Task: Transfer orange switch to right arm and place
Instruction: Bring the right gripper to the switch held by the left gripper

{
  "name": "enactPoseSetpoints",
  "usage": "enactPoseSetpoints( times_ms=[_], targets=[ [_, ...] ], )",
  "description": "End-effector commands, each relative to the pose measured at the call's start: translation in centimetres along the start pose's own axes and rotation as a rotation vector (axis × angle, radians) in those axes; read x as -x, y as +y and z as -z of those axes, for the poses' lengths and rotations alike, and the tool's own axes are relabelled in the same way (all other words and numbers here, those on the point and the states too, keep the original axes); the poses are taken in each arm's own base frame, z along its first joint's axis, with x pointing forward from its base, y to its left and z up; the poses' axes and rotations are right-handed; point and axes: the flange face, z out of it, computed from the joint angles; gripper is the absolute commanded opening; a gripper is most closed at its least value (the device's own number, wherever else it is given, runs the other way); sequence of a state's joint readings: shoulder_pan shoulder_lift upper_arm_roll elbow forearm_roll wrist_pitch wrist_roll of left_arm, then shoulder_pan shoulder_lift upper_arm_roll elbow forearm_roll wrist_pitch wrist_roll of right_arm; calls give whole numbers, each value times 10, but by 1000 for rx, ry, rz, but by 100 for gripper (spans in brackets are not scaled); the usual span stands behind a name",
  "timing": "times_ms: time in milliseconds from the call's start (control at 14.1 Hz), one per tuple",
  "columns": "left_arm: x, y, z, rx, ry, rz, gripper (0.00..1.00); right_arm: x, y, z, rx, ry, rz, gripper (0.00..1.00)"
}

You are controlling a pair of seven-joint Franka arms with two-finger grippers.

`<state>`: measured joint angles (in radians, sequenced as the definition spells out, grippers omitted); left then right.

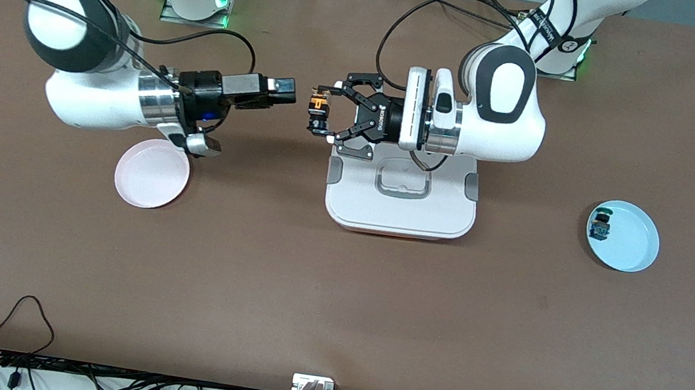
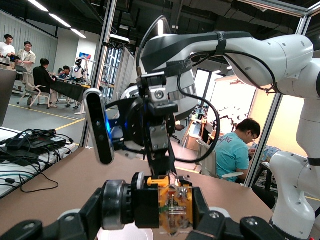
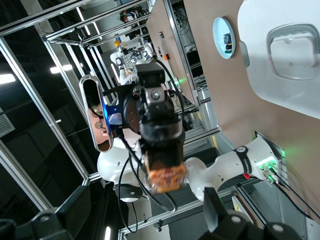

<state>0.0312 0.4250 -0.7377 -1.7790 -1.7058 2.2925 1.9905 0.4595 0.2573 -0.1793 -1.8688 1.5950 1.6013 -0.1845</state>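
The orange switch [image 1: 318, 114], black-bodied with orange parts, is held in the air by my left gripper [image 1: 323, 113], whose black claw fingers are shut on it, over the table just beside the white container. In the left wrist view the switch [image 2: 170, 204] sits between the fingers. My right gripper [image 1: 290, 91] is level with the switch and points at it across a small gap, its jaws open and empty. In the right wrist view the switch [image 3: 165, 177] hangs ahead of the right gripper [image 3: 147, 199], apart from both fingers. The right gripper [image 2: 159, 142] also shows in the left wrist view.
A pink saucer [image 1: 151, 182] lies under the right arm's wrist. A white lidded container [image 1: 398, 218] sits under the left arm. A light blue plate [image 1: 632, 249] at the left arm's end holds a small blue-capped part [image 1: 600, 225].
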Motion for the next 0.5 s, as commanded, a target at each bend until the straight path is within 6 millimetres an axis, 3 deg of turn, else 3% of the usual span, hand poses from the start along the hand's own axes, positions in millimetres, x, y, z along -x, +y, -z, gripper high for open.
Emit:
enactPoseSetpoints(
  times_ms=[0, 427],
  targets=[
    [-4, -2, -7, -16, 36, -9, 5, -3, 4, -9, -33, 9, 14, 100],
    [-5, -4, -5, -21, 37, -3, 6, -3, 14, -17, -99, 26, -25, 99]
  ],
)
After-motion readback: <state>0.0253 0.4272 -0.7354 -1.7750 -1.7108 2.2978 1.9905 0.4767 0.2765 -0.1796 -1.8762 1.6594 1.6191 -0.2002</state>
